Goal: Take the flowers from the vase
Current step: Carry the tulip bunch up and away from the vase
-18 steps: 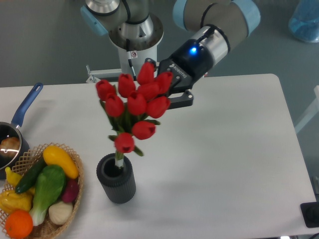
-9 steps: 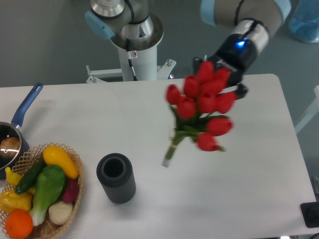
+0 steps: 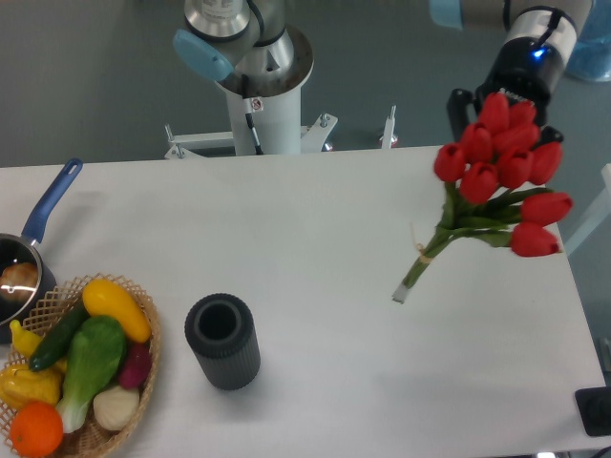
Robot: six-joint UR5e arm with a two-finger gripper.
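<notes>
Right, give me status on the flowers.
Tool shut on flowers, held above table's right side. Vase empty, upright. Nothing in the way.

Red buds with green stems on the flowers (image 3: 499, 174); dark grey ribbed vase (image 3: 222, 341). White table (image 3: 315, 239), blue-handled dark saucepan (image 3: 27, 250). Tan wicker basket (image 3: 138, 374) with yellow, green, orange, white vegetables (image 3: 81, 361).

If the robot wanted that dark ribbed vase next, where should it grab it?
Probably around the ribbed side wall of the vase, coming down from above: it stands upright with its round mouth open and space all around, apart from the basket.
</notes>
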